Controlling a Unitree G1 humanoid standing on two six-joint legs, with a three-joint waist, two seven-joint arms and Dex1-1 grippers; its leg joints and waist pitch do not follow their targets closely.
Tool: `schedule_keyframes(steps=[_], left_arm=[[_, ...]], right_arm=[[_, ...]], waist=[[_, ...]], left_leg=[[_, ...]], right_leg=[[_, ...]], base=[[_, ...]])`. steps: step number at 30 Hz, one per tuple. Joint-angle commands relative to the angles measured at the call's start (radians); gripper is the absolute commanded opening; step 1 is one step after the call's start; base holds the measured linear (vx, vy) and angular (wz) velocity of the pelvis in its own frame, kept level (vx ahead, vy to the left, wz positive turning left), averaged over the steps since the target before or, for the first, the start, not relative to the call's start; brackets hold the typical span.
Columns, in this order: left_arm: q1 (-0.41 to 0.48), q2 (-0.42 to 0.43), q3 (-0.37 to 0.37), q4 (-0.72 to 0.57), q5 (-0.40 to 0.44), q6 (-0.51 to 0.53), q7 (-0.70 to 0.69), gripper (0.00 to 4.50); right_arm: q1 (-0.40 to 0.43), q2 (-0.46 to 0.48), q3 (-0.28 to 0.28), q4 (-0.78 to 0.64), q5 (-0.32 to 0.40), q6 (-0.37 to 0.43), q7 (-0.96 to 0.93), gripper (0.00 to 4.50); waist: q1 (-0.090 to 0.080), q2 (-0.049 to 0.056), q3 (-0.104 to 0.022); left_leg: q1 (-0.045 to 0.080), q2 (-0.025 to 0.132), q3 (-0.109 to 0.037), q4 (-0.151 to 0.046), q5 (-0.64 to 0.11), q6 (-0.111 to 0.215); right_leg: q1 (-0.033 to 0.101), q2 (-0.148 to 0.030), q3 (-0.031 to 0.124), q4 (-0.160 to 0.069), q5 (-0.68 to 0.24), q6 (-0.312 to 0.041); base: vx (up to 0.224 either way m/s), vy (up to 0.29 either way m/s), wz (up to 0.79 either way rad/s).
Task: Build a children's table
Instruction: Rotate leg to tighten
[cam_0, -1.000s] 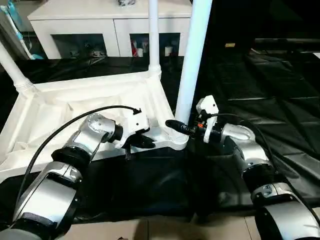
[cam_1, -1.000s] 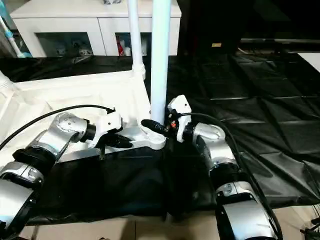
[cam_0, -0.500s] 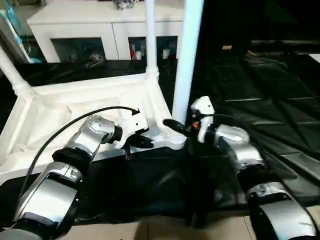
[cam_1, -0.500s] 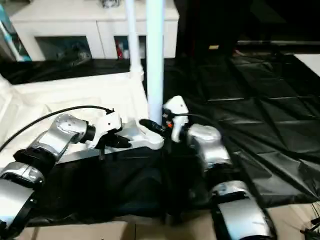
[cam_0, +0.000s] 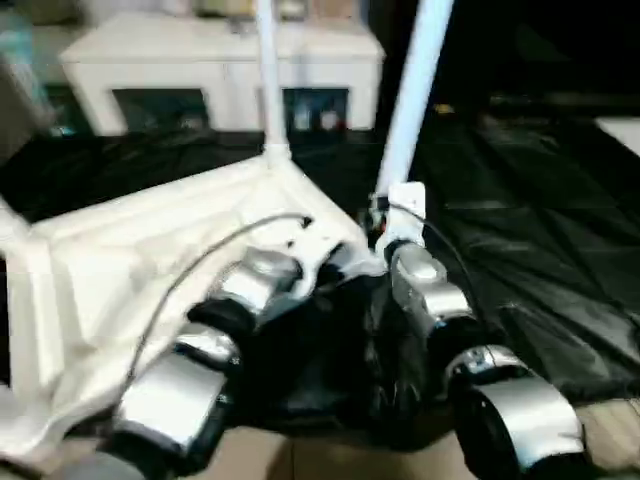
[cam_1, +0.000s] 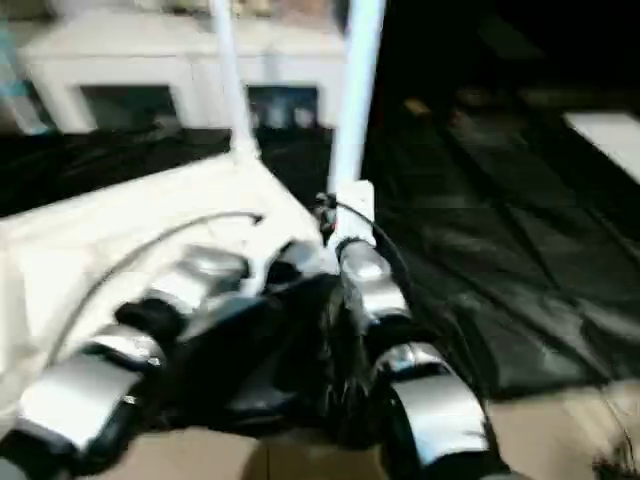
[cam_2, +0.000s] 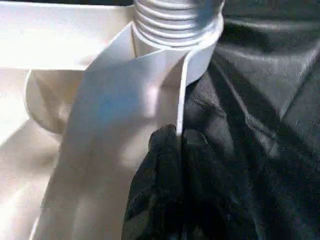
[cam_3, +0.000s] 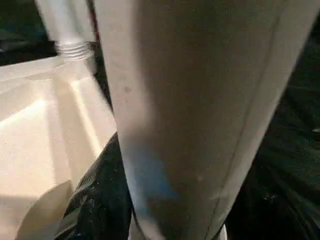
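The children's table lies upside down on black sheeting, its white top (cam_0: 130, 250) ribbed side up. One white leg (cam_0: 268, 80) stands in the far corner socket. A second leg (cam_0: 410, 100) rises from the near corner socket. My left gripper (cam_2: 179, 141) is shut on the top's thin rim (cam_2: 181, 100), just below that socket's threaded collar (cam_2: 175, 20). My right gripper (cam_0: 380, 222) is at the base of the near leg. In the right wrist view this leg (cam_3: 190, 115) stands right in front, with one black finger (cam_3: 95, 200) against its side.
A white cabinet with glass doors (cam_0: 220, 70) stands behind the table. Black sheeting (cam_0: 540, 230) covers the floor to the right. A strip of bare floor (cam_0: 320, 462) shows at the near edge. My silver forearms cross the foreground.
My arms have turned and shifted the table, while the cabinet behind stays nearly in place. Both grippers keep the same hold on the rim and the near leg.
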Motion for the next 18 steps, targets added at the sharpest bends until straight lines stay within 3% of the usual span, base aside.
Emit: schedule_keyframes(steps=[1,2,3,4,7,10,15,16,18], left_arm=[[-0.010,-0.012,0.018,0.023,-0.013,0.029,0.085,0.00],[-0.009,-0.011,0.020,0.020,-0.011,0.034,0.089,0.00],[-0.008,-0.008,0.020,0.018,-0.009,0.036,0.089,0.00],[-0.006,-0.005,0.019,0.016,-0.008,0.038,0.086,0.00],[-0.003,0.003,0.015,0.020,0.004,0.030,0.074,0.00],[-0.002,0.008,0.011,0.021,0.010,0.024,0.063,0.00],[-0.004,0.016,-0.010,0.018,0.017,0.008,0.021,0.00],[-0.002,0.018,-0.016,0.013,0.018,0.006,0.004,0.00],[0.001,0.021,-0.024,0.007,0.020,0.001,-0.019,0.00]], right_arm=[[0.059,0.055,0.005,0.120,0.007,0.083,-0.017,1.86],[0.054,0.058,0.001,0.129,0.006,0.082,-0.020,1.86],[0.050,0.060,-0.002,0.134,0.005,0.083,-0.023,1.86],[0.048,0.060,-0.003,0.137,0.003,0.083,-0.023,1.86],[0.043,0.060,-0.014,0.144,-0.001,0.086,-0.026,1.86],[0.040,0.059,-0.026,0.145,0.008,0.092,-0.023,1.86],[0.025,0.045,-0.017,0.156,-0.006,0.103,0.022,1.86],[0.022,0.041,-0.015,0.160,-0.010,0.117,0.044,1.86],[0.019,0.035,-0.015,0.164,-0.012,0.135,0.074,1.86]], waist=[[0.008,0.005,-0.029],[-0.021,0.009,-0.037],[-0.021,0.009,-0.037],[-0.027,0.017,-0.036],[-0.031,0.011,-0.031],[-0.035,0.007,-0.037],[-0.034,0.004,-0.039],[-0.036,0.005,-0.041],[-0.035,0.004,-0.042]], left_leg=[[-0.053,0.031,-0.045,-0.100,-0.215,0.008],[-0.020,0.051,-0.046,-0.125,-0.358,-0.010],[-0.020,0.051,-0.046,-0.125,-0.358,-0.010],[-0.011,0.050,-0.032,-0.130,-0.408,-0.016],[-0.005,0.044,-0.023,-0.129,-0.461,-0.014],[-0.018,0.046,-0.021,-0.130,-0.402,-0.003],[-0.009,0.044,-0.010,-0.127,-0.405,0.000],[-0.018,0.045,-0.013,-0.129,-0.389,0.003],[-0.021,0.045,-0.012,-0.129,-0.371,0.009]], right_leg=[[0.056,-0.103,0.046,-0.142,-0.746,0.000],[0.019,-0.043,0.026,-0.100,-0.347,-0.061],[0.019,-0.043,0.026,-0.100,-0.347,-0.061],[0.010,-0.043,0.037,-0.097,-0.200,-0.144],[0.005,-0.047,0.044,-0.105,-0.281,-0.153],[0.013,-0.052,0.054,-0.099,-0.243,-0.158],[0.000,-0.049,0.064,-0.104,-0.299,-0.164],[0.007,-0.052,0.066,-0.102,-0.300,-0.161],[0.008,-0.051,0.066,-0.102,-0.291,-0.159]], base=[[0.074,0.112,-0.42],[0.074,0.112,-0.42],[-0.021,0.057,0.02],[0.000,0.000,0.00],[0.000,0.000,0.00],[0.000,0.000,0.00],[0.000,0.000,0.00],[0.000,0.000,0.00],[0.000,0.000,0.00]])
